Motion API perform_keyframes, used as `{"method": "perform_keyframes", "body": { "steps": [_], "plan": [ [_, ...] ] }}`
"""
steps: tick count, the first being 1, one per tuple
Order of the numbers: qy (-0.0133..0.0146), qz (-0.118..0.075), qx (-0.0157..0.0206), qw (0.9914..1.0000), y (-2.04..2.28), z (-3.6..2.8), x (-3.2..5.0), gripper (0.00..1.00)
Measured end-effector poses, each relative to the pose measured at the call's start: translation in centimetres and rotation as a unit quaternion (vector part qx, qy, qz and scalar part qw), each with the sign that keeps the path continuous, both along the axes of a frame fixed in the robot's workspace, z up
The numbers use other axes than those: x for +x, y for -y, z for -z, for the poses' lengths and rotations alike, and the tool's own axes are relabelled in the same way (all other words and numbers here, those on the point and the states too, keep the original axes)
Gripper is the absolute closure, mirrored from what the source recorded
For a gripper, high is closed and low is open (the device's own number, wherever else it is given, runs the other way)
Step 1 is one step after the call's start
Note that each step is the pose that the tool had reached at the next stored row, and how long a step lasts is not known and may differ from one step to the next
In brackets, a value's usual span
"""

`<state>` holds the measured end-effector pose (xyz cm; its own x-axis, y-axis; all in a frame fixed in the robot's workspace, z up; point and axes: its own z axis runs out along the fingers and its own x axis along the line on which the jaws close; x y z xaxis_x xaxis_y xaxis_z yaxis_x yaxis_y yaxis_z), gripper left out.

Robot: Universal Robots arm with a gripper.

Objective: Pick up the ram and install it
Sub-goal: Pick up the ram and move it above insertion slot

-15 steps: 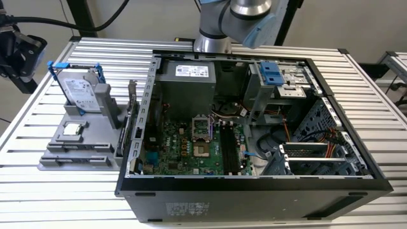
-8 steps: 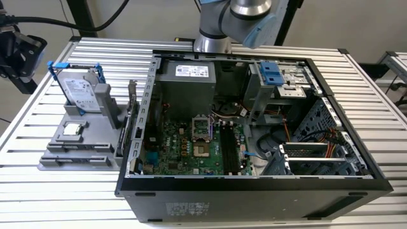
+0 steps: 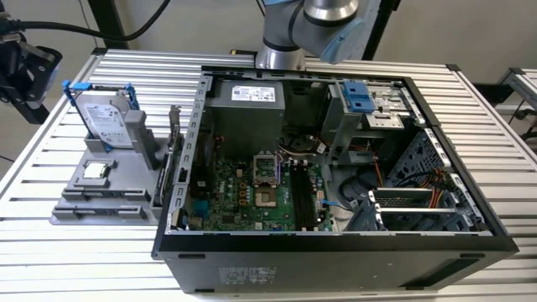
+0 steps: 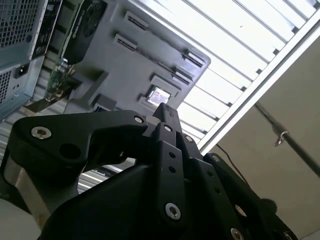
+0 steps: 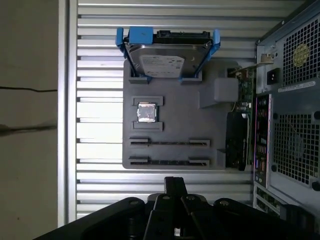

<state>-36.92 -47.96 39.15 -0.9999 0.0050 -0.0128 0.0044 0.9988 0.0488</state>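
Observation:
In both wrist views my gripper (image 5: 175, 182) (image 4: 165, 111) hangs high above the slatted table, near the grey parts holder (image 5: 200, 125) (image 3: 126, 211), its black fingers pressed together with nothing between them. The holder's two long slots (image 5: 170, 152) (image 3: 100, 202) each have a thin dark ram stick standing in them. The ram is in view edge-on. Long black memory slots (image 3: 300, 192) run along the motherboard inside the open computer case (image 3: 336, 242), and I cannot tell whether a stick sits in them. In the exterior view the arm (image 3: 310, 25) rises behind the case.
The holder carries a silver hard drive in a blue frame (image 5: 167, 55) (image 3: 105, 119), a small square processor (image 5: 146, 112) (image 3: 97, 168) and an upright expansion card (image 5: 237, 135) beside the case wall. My black gripper hangs at the exterior view's left edge.

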Motion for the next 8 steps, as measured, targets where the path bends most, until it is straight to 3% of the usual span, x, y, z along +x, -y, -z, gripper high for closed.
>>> {"method": "perform_keyframes", "body": {
  "steps": [8],
  "plan": [
    [0.0000,-0.006,0.0000,0.99998,0.00,0.00,0.00,1.00]
  ]
}}
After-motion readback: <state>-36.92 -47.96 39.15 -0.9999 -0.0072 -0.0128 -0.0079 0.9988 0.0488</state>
